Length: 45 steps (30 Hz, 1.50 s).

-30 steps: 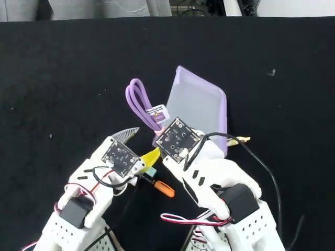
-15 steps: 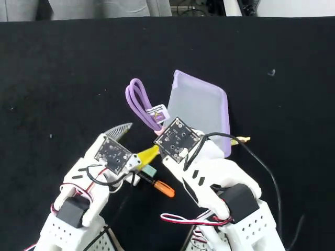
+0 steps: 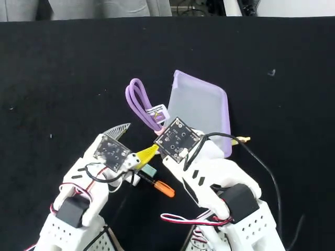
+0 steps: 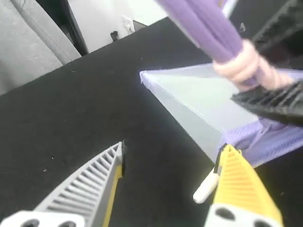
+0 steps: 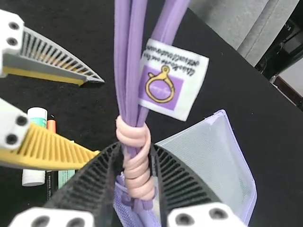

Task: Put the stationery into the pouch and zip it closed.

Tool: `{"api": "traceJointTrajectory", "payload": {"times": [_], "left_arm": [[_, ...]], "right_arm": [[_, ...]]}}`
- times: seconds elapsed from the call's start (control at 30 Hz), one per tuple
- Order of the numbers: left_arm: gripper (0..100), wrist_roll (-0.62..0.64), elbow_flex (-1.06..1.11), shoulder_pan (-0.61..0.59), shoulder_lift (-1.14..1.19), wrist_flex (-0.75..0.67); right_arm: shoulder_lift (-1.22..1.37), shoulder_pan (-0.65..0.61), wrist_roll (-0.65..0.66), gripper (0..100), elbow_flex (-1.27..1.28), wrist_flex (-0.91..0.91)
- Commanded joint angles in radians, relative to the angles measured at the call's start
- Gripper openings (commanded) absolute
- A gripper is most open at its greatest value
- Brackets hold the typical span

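**Right tool (image 5: 136, 152) grips the pouch cord; left tool (image 4: 174, 147) is open over the pens**

Right tool is closed on the pink cord (image 5: 135, 163) that is wound around the purple strap (image 3: 137, 102), at the near corner of the pouch (image 3: 201, 110). The pouch is held up off the table (image 3: 63, 68) at its near end, and its strap loop with a white tag (image 5: 171, 85) points away from the arms. Some purple zip teeth show just under the black fingers, but I cannot tell whether the mouth of the pouch is open.

The left tool holds nothing. Its grey and yellow fingers are spread wide and stand beside the strap, with bare table between them. An orange-tipped pen (image 3: 163, 188) and a small teal piece (image 3: 149, 171) lie on the table between the two arms, just beside the yellow finger and outside the pouch. A white stick end (image 4: 204, 187) shows next to this finger in the left wrist view.

I judge that the task is at an early step: one arm steadies the pouch and the stationery is not yet picked. The next move asks the left tool to stay up by the right tool and turn toward the near end of the pouch. The right tool must keep the pouch in place. The pen is thin and lies close under the arms, and it stays on the table for now.
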Motion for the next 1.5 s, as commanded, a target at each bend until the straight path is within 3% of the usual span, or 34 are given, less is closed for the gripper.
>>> {"api": "traceJointTrajectory", "payload": {"times": [0.0, 0.2, 0.73, 0.83, 1.17, 1.3, 1.47], "left_arm": [[32, 0.055, -0.099, 0.008, -0.005, 0.061], [33, 0.057, -0.056, 0.008, -0.005, 0.008], [32, 0.061, -0.061, 0.045, 0.002, 0.032], [32, 0.063, -0.091, 0.024, 0.072, 0.025], [32, 0.153, -0.335, -0.027, 0.655, -0.069], [32, 0.161, -0.334, -0.019, 0.66, -0.078], [33, 0.215, -0.344, 0.01, 0.526, 0.051]], "right_arm": [[-0.015, 0.029, 0.009, 1.5, -0.054, -0.005], [-0.015, 0.029, 0.009, 1.5, -0.054, -0.005], [-0.016, 0.026, 0.009, 1.5, -0.054, -0.005], [-0.016, 0.026, 0.008, 1.5, -0.054, -0.005], [-0.019, 0.026, 0.008, 1.5, -0.054, -0.002], [-0.019, 0.026, 0.008, 1.5, -0.054, -0.003], [-0.013, 0.028, 0.009, 1.5, -0.054, -0.005]]}}
